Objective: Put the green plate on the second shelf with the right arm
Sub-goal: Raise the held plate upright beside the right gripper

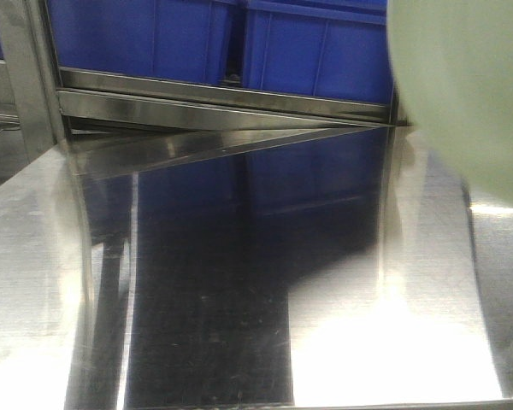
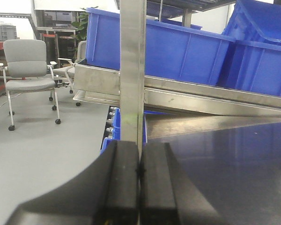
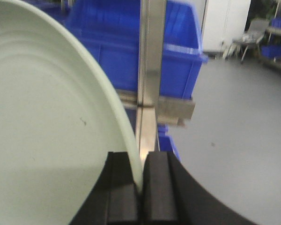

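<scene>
The green plate (image 3: 42, 131) fills the left half of the right wrist view, pale sage with faint rings inside. My right gripper (image 3: 139, 161) is shut on its rim, one black finger on each side. In the front view the same green plate (image 1: 462, 94) hangs at the upper right, above the shiny steel shelf (image 1: 239, 282); the right gripper itself is hidden there. My left gripper (image 2: 139, 152) is shut with nothing between its fingers, close in front of a steel upright post (image 2: 132, 70).
Blue plastic bins (image 1: 222, 38) sit on the tilted shelf level behind the steel surface. A steel post (image 3: 150, 61) stands just beyond the plate's rim. A grey office chair (image 2: 29, 65) stands on open floor far left.
</scene>
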Motion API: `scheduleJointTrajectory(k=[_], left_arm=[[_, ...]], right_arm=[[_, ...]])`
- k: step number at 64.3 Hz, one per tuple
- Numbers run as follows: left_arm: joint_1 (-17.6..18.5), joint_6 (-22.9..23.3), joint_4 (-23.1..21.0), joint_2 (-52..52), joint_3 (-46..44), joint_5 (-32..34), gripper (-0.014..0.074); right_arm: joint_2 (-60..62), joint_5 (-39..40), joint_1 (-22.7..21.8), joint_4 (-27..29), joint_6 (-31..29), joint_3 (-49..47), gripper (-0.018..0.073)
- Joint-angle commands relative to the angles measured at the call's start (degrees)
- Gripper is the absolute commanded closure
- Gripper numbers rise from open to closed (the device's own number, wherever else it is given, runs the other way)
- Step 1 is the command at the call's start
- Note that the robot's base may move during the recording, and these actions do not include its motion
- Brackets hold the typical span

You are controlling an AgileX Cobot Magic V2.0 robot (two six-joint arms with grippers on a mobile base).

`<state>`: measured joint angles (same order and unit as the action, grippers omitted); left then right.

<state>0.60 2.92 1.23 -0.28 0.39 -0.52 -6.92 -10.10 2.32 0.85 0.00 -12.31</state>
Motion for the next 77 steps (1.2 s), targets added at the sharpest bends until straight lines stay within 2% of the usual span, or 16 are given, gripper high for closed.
scheduleJointTrajectory(k=[1, 12, 18, 77], left_arm=[[0.4, 0.4, -0.3, -1.1, 2.4, 4.8, 0.0466], [0.4, 0.4, -0.3, -1.1, 2.4, 4.8, 0.0466], [0.4, 0.4, -0.3, -1.1, 2.4, 4.8, 0.0466], [0.4, 0.4, -0.3, -1.1, 2.4, 4.8, 0.0466]], right_arm=[[1.2, 11.4, -0.4, 0.6, 0.0, 3.1, 0.0503], [5.6, 20.3, -0.4, 0.6, 0.0, 8.8, 0.0503], [6.4, 22.5, -0.4, 0.6, 0.0, 10.0, 0.0503], [6.4, 22.1, -0.4, 0.5, 0.0, 10.3, 0.0503]])
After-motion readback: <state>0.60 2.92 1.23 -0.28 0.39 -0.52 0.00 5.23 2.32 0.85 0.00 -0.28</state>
